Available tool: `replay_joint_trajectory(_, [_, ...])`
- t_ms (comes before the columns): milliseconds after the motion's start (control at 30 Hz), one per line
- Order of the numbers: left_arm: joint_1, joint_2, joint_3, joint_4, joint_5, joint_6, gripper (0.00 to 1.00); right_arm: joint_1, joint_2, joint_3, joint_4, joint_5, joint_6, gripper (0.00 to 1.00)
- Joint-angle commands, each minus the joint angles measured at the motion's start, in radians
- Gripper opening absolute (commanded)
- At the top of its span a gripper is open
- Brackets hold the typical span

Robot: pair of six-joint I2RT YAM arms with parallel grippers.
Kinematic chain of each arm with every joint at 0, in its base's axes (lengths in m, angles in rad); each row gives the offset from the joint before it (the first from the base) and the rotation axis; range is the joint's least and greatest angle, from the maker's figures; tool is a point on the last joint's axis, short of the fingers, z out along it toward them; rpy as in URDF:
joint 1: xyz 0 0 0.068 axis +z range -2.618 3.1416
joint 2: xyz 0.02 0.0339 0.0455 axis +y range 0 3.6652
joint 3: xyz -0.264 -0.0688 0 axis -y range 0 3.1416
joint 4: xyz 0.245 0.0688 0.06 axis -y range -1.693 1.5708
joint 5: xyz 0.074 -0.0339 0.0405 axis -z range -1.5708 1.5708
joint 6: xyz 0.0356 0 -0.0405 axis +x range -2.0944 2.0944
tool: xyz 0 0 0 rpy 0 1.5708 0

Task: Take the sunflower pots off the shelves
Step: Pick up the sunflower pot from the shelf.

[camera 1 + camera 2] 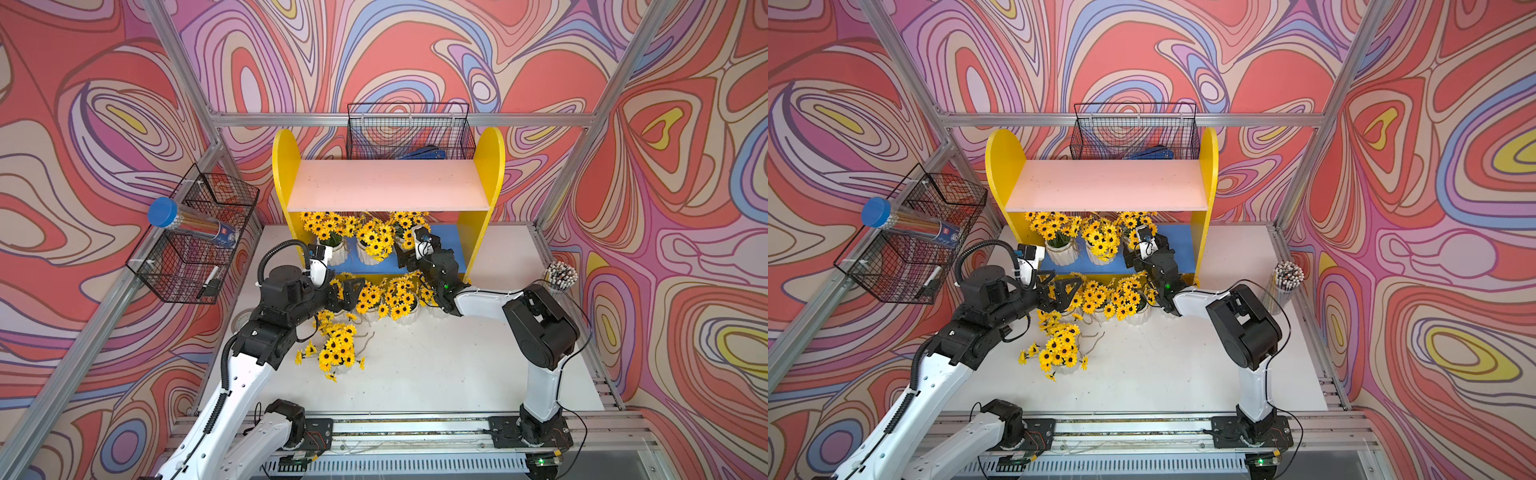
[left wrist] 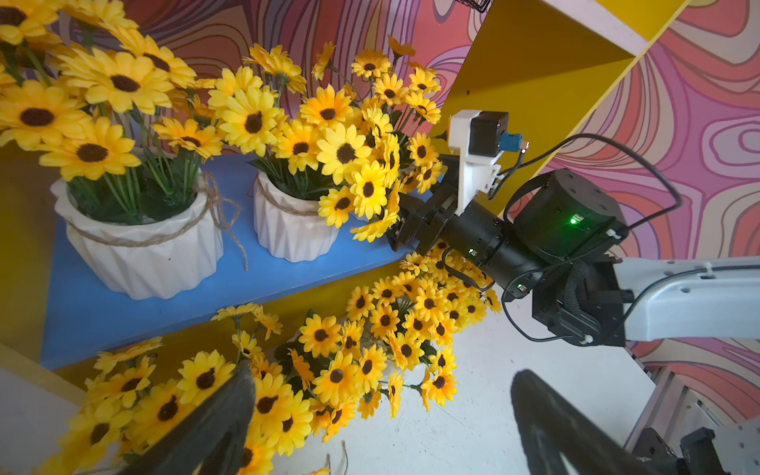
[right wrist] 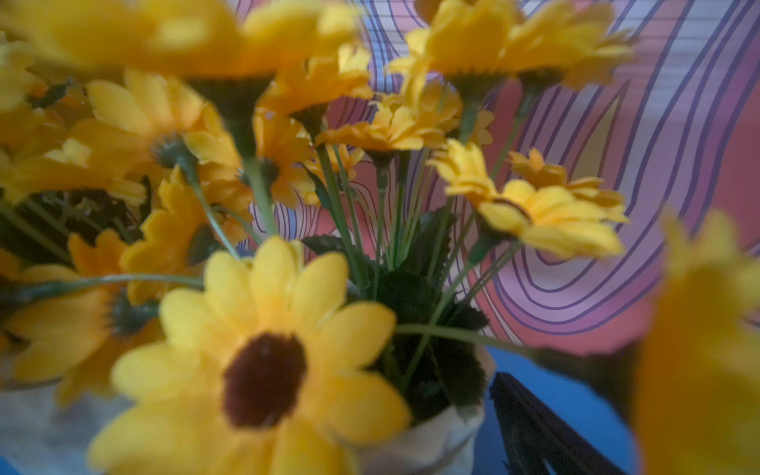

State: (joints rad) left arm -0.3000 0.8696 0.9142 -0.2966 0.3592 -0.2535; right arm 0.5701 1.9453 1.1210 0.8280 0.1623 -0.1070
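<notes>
Yellow dark-centred sunflowers [image 3: 263, 370], white ribbed twine-tied pots [image 2: 142, 257], on blue board [image 2: 123, 312]

At the back of the table [image 1: 436, 382] stand the shelves [image 1: 492, 166]. Three sunflower pots [image 1: 332, 249] sit on the lower board [image 1: 451, 245]; others stand on the table before it. A wire basket [image 1: 409, 131] hangs behind the shelves, a cup of pencils [image 1: 559, 278] at the right.
</notes>
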Motion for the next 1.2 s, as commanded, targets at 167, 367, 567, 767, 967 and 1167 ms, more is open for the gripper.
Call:
replay_joint_trajectory(167, [0.004, 0.003, -0.006, 0.021, 0.012, 0.023, 0.98, -0.02, 0.038, 0.061, 0.031, -0.053, 0.02, 0.98])
replay_joint_trajectory(367, [0.007, 0.005, -0.006, 0.02, 0.013, 0.025, 0.98, -0.022, 0.055, 0.088, 0.04, -0.07, 0.035, 0.98])
replay_joint_trajectory(567, [0.007, 0.005, -0.004, 0.018, 0.013, 0.029, 0.98, -0.022, 0.099, 0.141, 0.01, -0.08, 0.04, 0.98])
replay_joint_trajectory(767, [0.006, 0.002, -0.005, 0.014, 0.009, 0.033, 0.98, -0.022, 0.109, 0.145, 0.017, -0.078, 0.043, 0.89])
replay_joint_trajectory(967, [0.007, 0.002, -0.006, 0.013, 0.005, 0.036, 0.98, -0.022, 0.085, 0.121, 0.03, -0.107, 0.032, 0.54])
replay_joint_trajectory(1167, [0.006, 0.0, -0.005, 0.013, 0.008, 0.035, 0.98, -0.022, 0.049, 0.104, 0.011, -0.126, 0.016, 0.23])
